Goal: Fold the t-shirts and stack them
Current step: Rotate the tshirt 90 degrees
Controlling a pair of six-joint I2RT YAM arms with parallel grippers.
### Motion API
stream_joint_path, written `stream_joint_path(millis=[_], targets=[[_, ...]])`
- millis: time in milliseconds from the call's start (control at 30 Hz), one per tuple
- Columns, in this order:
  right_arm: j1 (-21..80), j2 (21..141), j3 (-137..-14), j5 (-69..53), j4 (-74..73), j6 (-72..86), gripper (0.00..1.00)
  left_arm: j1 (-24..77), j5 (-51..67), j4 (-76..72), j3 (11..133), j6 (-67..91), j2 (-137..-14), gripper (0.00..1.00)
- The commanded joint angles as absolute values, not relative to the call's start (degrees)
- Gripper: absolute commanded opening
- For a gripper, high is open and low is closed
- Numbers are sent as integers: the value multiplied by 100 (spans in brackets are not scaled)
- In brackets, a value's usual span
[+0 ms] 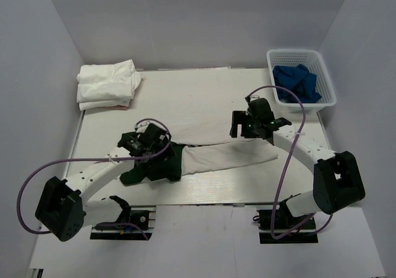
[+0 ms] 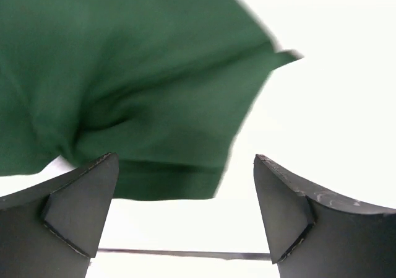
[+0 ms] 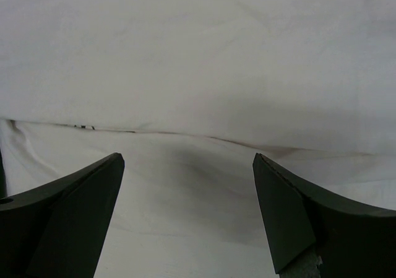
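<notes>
White-and-green t-shirt [image 1: 223, 156], long axis left-right, green sleeves leftward

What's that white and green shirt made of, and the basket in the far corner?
The shirt looks like soft matte cloth, possibly cotton: it creases and slumps into folds. The basket looks like stiff white plastic, judging by its moulded lattice walls holding their shape.

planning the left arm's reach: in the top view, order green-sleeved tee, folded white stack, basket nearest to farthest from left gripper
1. green-sleeved tee, just beneath the left gripper
2. folded white stack, far left corner
3. basket, far right corner
</notes>
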State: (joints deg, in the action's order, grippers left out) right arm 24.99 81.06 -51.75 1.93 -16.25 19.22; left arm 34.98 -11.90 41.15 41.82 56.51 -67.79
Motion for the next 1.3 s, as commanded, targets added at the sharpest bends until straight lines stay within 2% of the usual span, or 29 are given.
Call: stream_joint_path(millis=[0,200,433,567,667,767,933,1000,1033,1067,1100,1133,1167,1200,1267], targets=[[2435,8339,-5589,677,-1617,2012,90,3419,-1765,4430,4947,5502,-6609,100],[2277,8841,-5783,483,-1494,1960,90,3007,-1898,5000,5905,5502,-7776,100],[2232,9544,-5677,466,-1406,1969,90,2366,-1214,4256,5353,5502,-8770,100],[2250,9791,-5670,282,-1784,2012,90,2136,-775,3938,5694,5239,-9903,100],[2294,9677,-5380,-139,-1820,2048,90,2083,-721,3937,6738,4818,-10807,100],[2381,9353,-4897,-674,-2029,2118,90,2083,-573,4157,8398,4264,-12126,100],[3074,8711,-4526,-1519,-2775,1690,90,2136,25,4298,12114,3447,-14539,100],[3426,8631,-4552,-1913,-2987,1452,90,2136,823,3966,13561,2989,-15176,100],[3654,8622,-4596,-2064,-3232,1111,90,2136,1531,3285,13849,2927,-15570,100],[3874,8631,-4631,-2231,-3278,977,90,2075,1764,2765,13852,2927,-15652,100],[4093,8744,-4701,-2685,-3322,680,90,2074,1767,1820,13712,3101,-15653,100],[4096,8815,-4746,-2881,-3314,555,90,2074,1845,1811,13511,3268,-15653,100],[4331,8920,-4798,-3231,-3305,441,90,2074,1924,775,13143,3670,-15653,100],[4394,9138,-4938,-3687,-3357,152,90,2074,1986,356,13140,3891,-15862,100],[4596,9508,-5185,-3902,-3471,-304,87,2074,2153,-234,13872,4278,-16371,100]])
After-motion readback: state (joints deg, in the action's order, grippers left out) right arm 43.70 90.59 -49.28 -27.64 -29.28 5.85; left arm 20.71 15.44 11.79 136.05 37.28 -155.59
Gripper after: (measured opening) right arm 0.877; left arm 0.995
